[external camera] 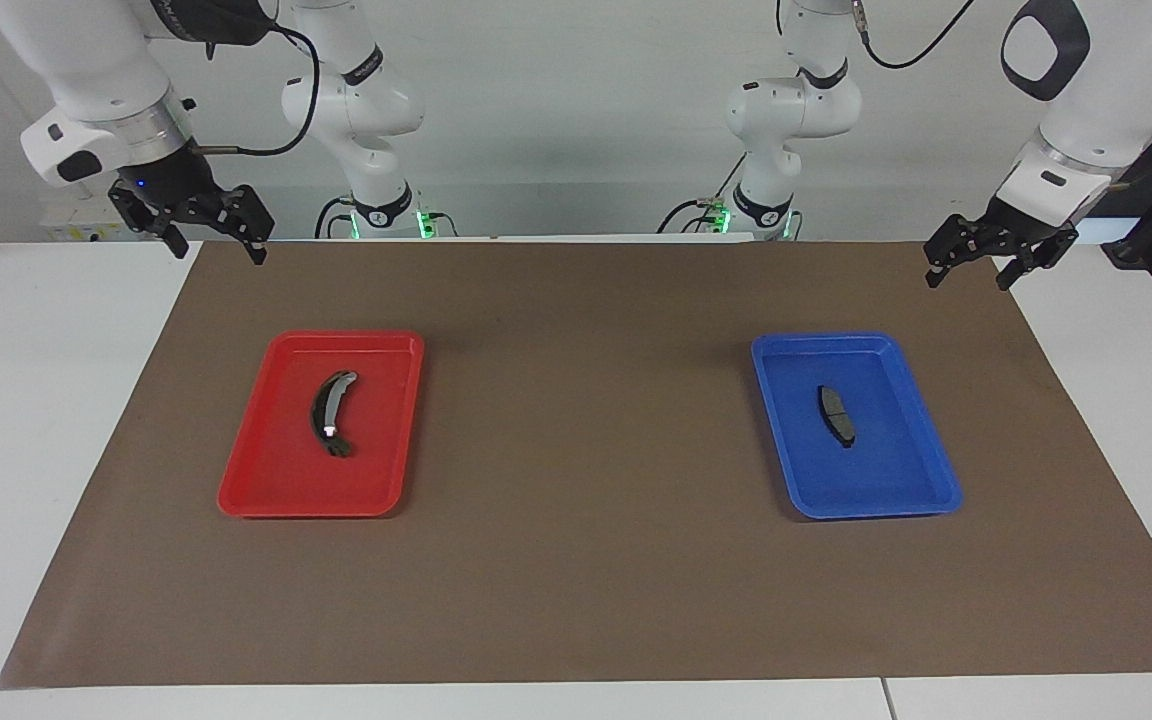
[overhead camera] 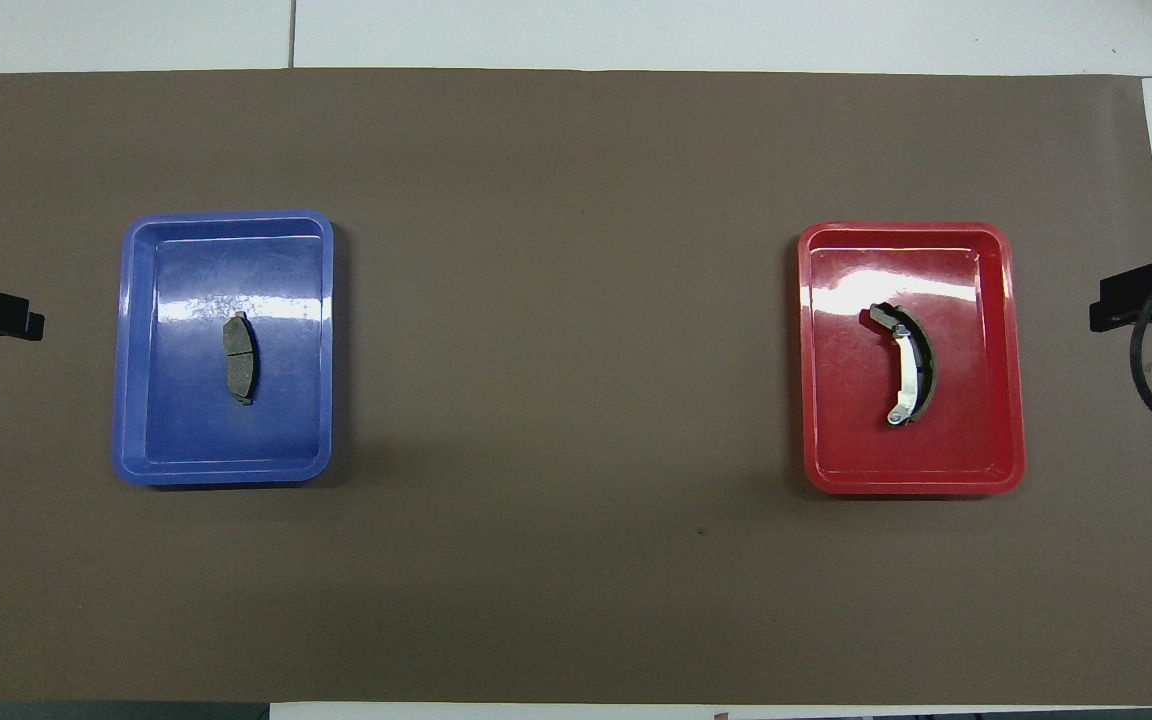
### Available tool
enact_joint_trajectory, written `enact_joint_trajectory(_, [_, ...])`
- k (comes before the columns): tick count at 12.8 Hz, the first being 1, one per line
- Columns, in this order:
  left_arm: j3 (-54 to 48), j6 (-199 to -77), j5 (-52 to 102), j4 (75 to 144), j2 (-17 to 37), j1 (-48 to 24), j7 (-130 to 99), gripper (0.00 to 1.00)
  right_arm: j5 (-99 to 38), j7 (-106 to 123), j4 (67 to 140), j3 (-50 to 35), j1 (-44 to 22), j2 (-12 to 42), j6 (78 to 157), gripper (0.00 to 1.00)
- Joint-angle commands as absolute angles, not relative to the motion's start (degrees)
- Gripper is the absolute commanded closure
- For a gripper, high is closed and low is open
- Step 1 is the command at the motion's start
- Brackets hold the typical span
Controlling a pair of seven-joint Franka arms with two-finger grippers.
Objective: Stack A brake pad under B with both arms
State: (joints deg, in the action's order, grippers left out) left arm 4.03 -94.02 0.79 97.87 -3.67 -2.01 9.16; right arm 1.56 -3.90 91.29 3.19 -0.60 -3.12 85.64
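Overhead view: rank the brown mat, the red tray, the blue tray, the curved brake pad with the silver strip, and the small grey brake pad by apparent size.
1. Brown mat, by far the largest.
2. Red tray and blue tray: they look alike, so no ranking between them.
3. Curved brake pad with the silver strip.
4. Small grey brake pad, shortest.

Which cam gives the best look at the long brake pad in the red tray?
Overhead view: the long brake pad shows its full crescent and silver strip from straight above in the red tray. The facing view shows it slanted, the strip mostly a thin line.
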Motion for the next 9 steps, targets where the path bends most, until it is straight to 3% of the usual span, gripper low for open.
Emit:
enact_joint_trajectory(1, [4.2,-93.9,-0.4,99.4,-5.3,-2.5,8.7,0.01,1.9,-2.5,89.9,3.0,0.0,-2.4,84.6,0.01])
enact_joint_trajectory(9, [4.5,-93.4,-0.4,99.3,-5.3,-1.8,8.7,0.01,1.8,-2.5,90.0,3.0,0.0,-2.4,84.6,0.01])
